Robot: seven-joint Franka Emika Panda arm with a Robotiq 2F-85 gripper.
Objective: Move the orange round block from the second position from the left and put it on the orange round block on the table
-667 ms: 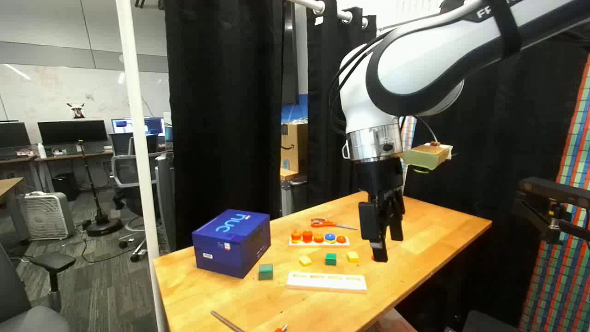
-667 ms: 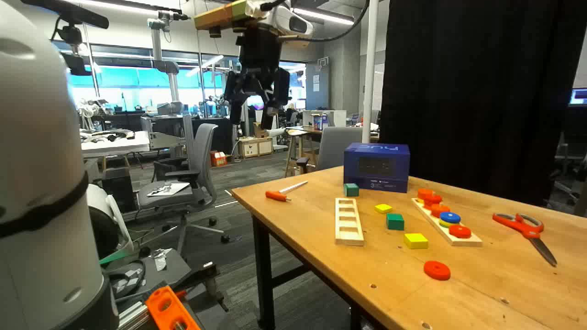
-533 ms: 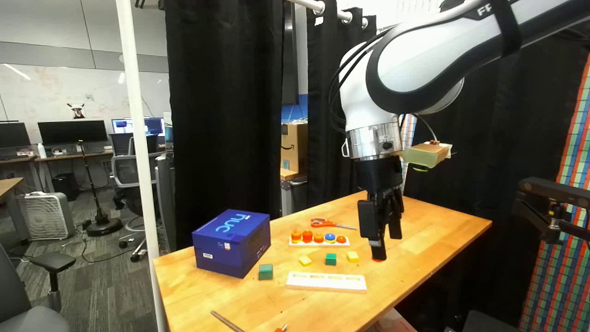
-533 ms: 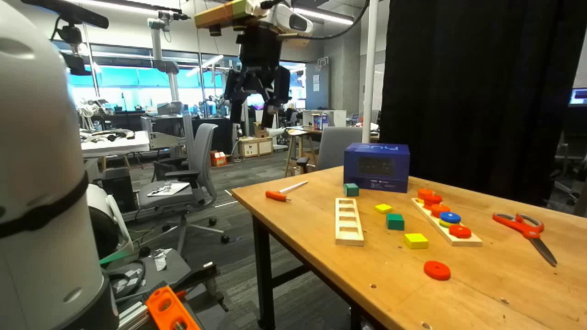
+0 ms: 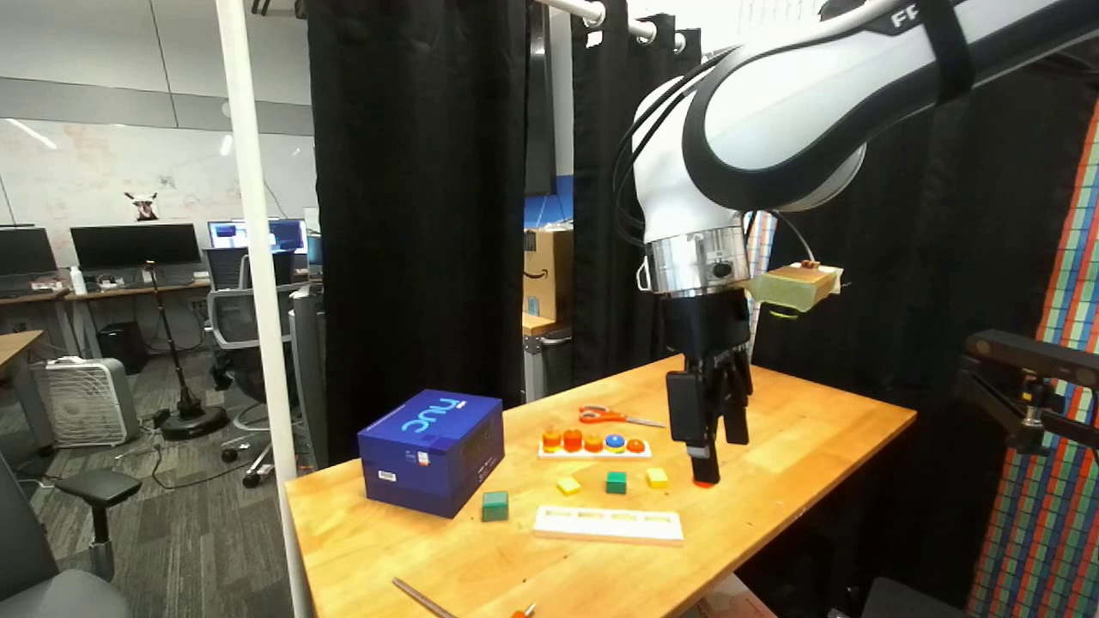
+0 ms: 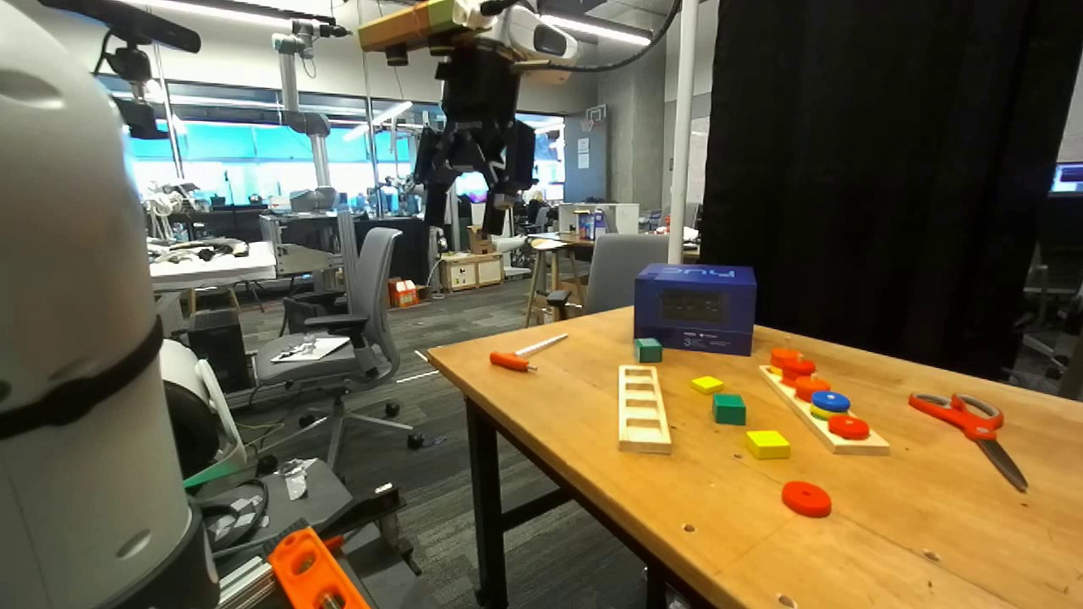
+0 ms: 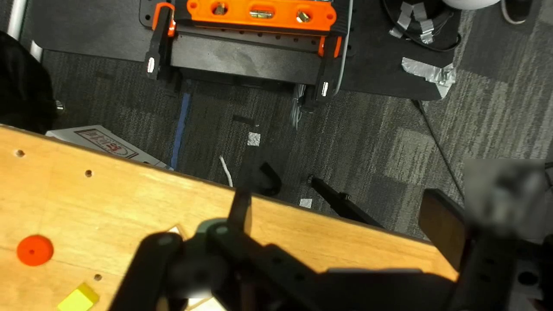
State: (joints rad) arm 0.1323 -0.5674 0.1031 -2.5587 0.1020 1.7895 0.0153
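Note:
The orange round block on the table is a flat disc (image 6: 806, 499) lying alone near the front; it also shows in the wrist view (image 7: 35, 250) and peeks out behind a fingertip in an exterior view (image 5: 703, 485). A pale peg board (image 6: 871, 447) carries a row of round blocks. Second from the left in an exterior view is an orange stack (image 5: 573, 439); it also shows from the other end (image 6: 797, 369). My gripper (image 5: 721, 461) is open and empty, high above the front edge of the wooden table (image 5: 798, 438). It also shows in an exterior view (image 6: 464, 228) and the wrist view (image 7: 339, 211).
A blue box (image 5: 429, 455) stands on the table. Yellow blocks (image 6: 767, 445) and green blocks (image 6: 729, 409) lie between the peg board and a slotted wooden tray (image 6: 645, 444). Orange scissors (image 6: 964, 417) lie behind the peg board. An orange-handled screwdriver (image 6: 512, 362) lies near the far corner.
My gripper has risen very slightly and stays open. The blocks and the other objects on the table have not moved.

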